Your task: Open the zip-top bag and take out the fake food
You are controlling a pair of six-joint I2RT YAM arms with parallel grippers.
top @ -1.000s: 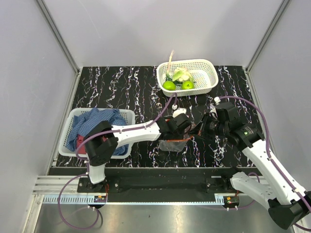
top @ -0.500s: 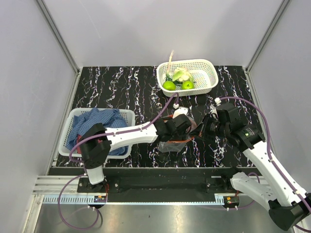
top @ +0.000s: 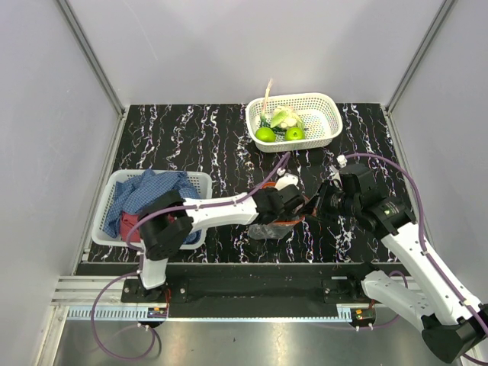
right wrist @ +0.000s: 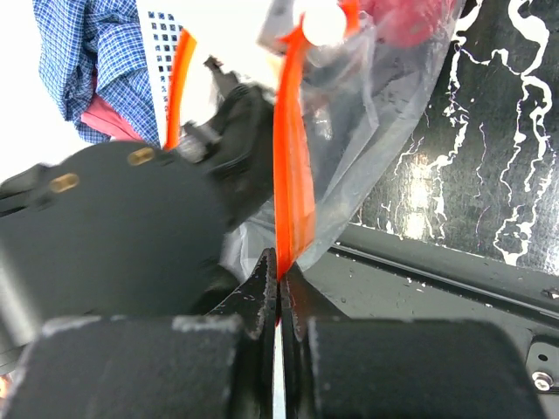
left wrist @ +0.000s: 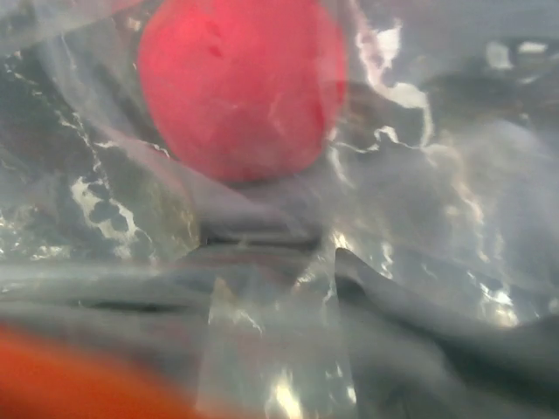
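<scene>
The clear zip-top bag (top: 268, 229) lies at the table's near middle, its mouth held open between both arms. My right gripper (top: 316, 204) is shut on one side of the orange-red zip strip (right wrist: 293, 157), pinched at the fingertips (right wrist: 279, 272). My left gripper (top: 288, 200) sits in the bag's mouth, and its black body (right wrist: 131, 227) fills the left of the right wrist view. The left wrist view looks through crinkled plastic at a red piece (left wrist: 236, 87) just ahead. The left fingers (left wrist: 419, 305) show blurred and apart under the film.
A white basket (top: 329, 114) at the back right holds lime-green fruits (top: 265, 134) and pale green pieces. Another white basket (top: 200, 179) at the left holds blue and red cloths (top: 149, 194). Grey walls enclose the table on three sides.
My left arm's elbow has swung and its gripper has shifted slightly right at the bag's mouth. My right gripper has kept its hold on the zip strip.
</scene>
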